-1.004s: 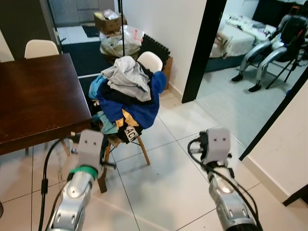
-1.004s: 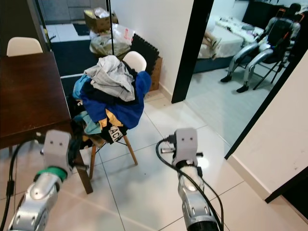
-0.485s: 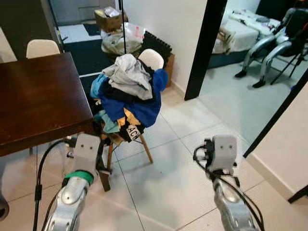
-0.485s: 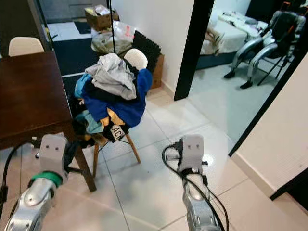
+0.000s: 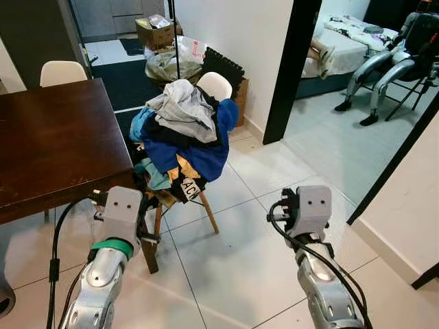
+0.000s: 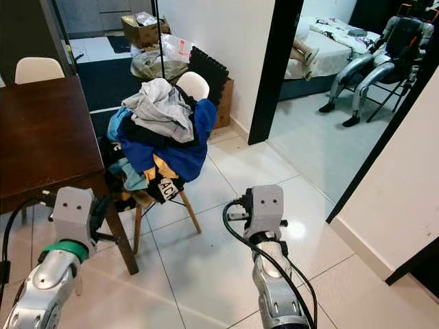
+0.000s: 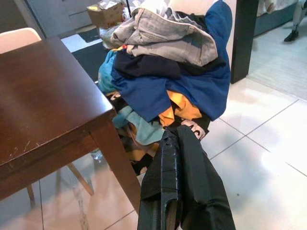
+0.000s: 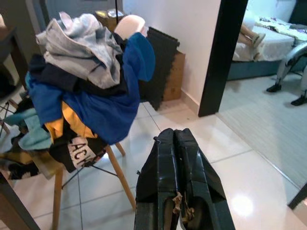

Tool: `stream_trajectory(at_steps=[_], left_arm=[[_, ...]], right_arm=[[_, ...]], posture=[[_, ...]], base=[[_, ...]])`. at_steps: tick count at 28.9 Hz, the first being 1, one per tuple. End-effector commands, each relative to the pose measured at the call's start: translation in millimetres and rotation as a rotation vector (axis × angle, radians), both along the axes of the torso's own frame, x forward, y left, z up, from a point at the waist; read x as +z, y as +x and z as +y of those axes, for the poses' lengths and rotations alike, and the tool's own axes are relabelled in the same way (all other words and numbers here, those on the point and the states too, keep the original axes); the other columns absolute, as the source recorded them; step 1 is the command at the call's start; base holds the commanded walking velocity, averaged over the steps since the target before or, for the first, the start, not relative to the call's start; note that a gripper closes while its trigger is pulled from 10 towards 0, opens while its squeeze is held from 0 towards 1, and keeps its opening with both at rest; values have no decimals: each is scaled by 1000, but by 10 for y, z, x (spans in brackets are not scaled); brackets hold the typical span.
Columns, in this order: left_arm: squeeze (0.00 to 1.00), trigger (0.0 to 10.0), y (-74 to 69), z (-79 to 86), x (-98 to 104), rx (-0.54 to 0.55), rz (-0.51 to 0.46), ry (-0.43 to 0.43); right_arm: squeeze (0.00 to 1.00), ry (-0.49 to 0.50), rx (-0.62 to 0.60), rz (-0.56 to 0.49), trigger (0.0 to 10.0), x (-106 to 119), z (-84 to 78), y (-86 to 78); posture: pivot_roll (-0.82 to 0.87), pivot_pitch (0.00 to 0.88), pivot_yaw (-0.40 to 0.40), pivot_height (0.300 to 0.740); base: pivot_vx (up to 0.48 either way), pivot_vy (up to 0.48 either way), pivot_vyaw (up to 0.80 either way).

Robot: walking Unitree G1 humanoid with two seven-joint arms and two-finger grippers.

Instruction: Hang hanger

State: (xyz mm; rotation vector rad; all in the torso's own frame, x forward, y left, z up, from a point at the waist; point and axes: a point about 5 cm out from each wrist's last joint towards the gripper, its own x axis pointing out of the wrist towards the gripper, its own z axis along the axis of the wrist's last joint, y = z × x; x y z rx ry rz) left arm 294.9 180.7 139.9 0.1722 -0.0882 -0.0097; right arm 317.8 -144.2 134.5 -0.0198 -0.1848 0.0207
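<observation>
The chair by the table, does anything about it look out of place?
Yes. The chair is buried under a heap of clothes: a grey garment on top, blue ones hanging over the front and side of the seat, more spilling off the seat beside the brown table. No hanger can be made out.

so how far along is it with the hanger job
Nothing looks done: no hanger is in hand. The left gripper and right gripper are both shut and empty, held in front of the chair heaped with clothes. Finding, picking up and hanging a hanger is all left.
</observation>
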Motion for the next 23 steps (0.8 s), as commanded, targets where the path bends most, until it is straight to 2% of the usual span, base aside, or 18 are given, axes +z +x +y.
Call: stream_trajectory(at_steps=[1,4,23], left_arm=[[0,10000,-8,30,-61,23,22,-6],[0,10000,-7,23,-58,26,21,-8],[0,10000,-10,1,-54,38,16,-20]], right_arm=[[0,4,7,5,10000,-17,7,-9],[0,5,12,4,10000,-11,9,-11],[0,0,23,5,10000,0,29,-7]], posture=[[-17,39,44,740],[-17,40,41,740],[-19,49,29,740]], base=[[0,0,0],[-210,0,0],[-409,0,0]])
